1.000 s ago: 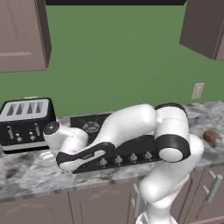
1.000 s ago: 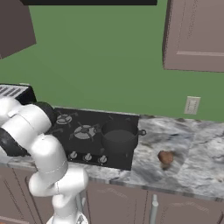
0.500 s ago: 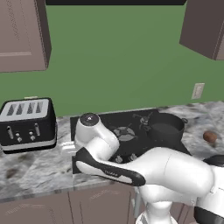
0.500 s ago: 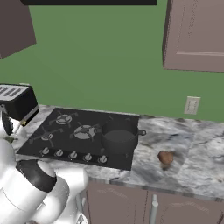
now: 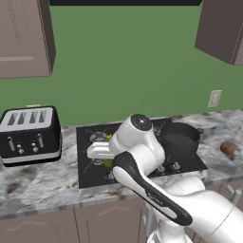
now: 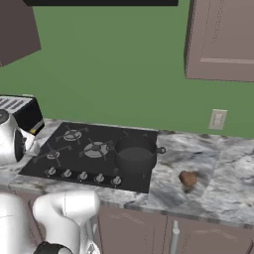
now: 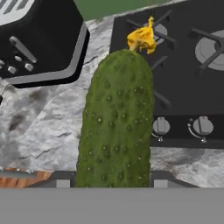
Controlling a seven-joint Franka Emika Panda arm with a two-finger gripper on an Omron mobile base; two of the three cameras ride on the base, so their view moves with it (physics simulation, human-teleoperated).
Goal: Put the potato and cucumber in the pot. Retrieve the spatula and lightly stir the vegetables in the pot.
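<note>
While the fingers sit clamped on the cucumber [image 7: 116,122], the arm should swing it right and drop it squarely over the pot [image 5: 179,141], clear of the rim.

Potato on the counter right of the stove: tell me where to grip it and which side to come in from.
Grip the potato across its rounded middle, coming straight down from above. It is a small lump lying low on the marble counter, well apart from the pot, so the fingers should have room to drop on both sides. A side approach would probably just push it along.
</note>
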